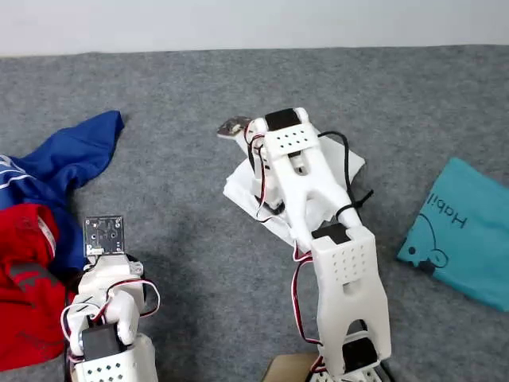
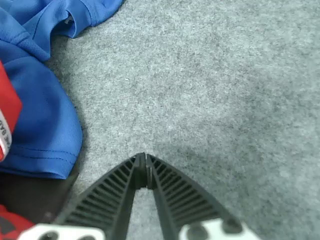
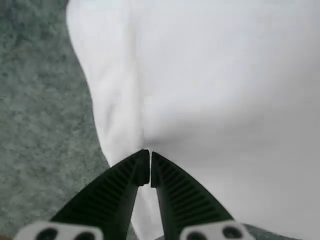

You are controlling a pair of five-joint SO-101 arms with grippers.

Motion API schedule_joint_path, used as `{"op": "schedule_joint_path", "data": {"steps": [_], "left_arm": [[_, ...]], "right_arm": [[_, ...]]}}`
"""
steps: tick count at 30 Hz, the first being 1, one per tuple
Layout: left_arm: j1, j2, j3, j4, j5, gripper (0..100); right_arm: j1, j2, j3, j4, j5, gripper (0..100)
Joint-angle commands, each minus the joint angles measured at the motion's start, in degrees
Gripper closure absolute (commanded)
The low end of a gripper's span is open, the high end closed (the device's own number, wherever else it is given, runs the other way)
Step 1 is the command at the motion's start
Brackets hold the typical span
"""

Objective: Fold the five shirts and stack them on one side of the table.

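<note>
R gripper (image 3: 149,162) pinching white shirt (image 3: 225,90) on gray table (image 3: 35,125).

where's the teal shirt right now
In the high view, the teal fabric shirt lies flat at the far right of the grey felt table, apart from the crumpled white shirt under the right arm.

This looks like a robotics lab bench. The table (image 1: 191,87) is covered edge to edge in grey felt-like carpet, and a plain pale wall (image 1: 238,24) runs along its far edge. Two white printed arms stand at its near edge, the left arm (image 1: 107,318) and the right arm (image 1: 334,263), with bare red and black wiring (image 1: 297,294) hanging loose.
</note>
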Motion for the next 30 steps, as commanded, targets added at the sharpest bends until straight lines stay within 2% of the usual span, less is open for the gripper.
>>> {"op": "schedule_joint_path", "data": {"steps": [1, 11, 23, 30], "left_arm": [[-0.26, -0.18, -0.22, 0.35, 0.53, 99], [-0.26, -0.18, -0.22, 0.35, 0.53, 99], [-0.26, -0.18, -0.22, 0.35, 0.53, 99], [-0.26, -0.18, -0.22, 0.35, 0.53, 99]], "right_arm": [[0.75, -4.26, -0.79, -4.70, 0.35, 98.9], [1.27, 0.48, -0.79, -18.33, 0.62, 98.9], [0.75, -11.74, -0.79, -2.24, 0.70, 98.9], [5.49, -9.10, -0.53, -0.57, 0.70, 98.9]]}}
